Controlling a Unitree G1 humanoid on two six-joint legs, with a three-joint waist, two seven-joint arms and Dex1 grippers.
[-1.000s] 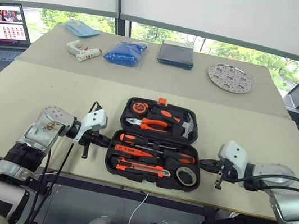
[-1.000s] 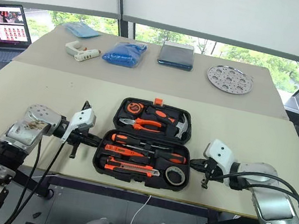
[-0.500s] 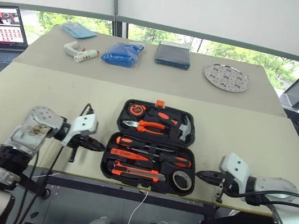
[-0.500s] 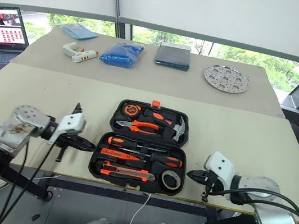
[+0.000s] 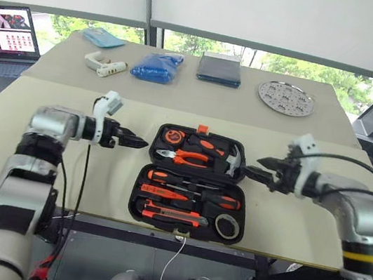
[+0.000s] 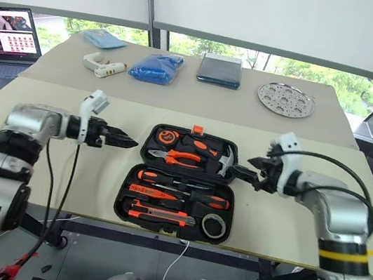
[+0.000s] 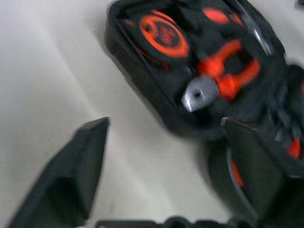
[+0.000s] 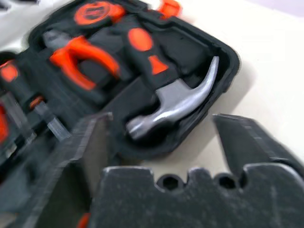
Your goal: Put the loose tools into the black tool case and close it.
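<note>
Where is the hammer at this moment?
In the left eye view the hammer lies in the far half of the open case, at its right end, right of the pliers.

Bare table (image 5: 62, 163) flanks the open black tool case (image 5: 192, 183).

One black plastic hinged tool case (image 5: 192, 183), open on the near counter (image 5: 43, 146). Inside:
- two orange-black screwdrivers (image 5: 194, 182)
- one orange-black utility knife (image 5: 173, 214)
- one dark tape roll (image 5: 227, 226)
- one orange-handled pliers (image 5: 185, 157)
- one hammer (image 5: 229, 160)
- one tape measure (image 5: 173, 136)

Far counter: one white glue gun (image 5: 103, 64), one blue bag (image 5: 157, 66), one dark blue folded item (image 5: 219, 69), one perforated metal disc (image 5: 286, 97).
</note>
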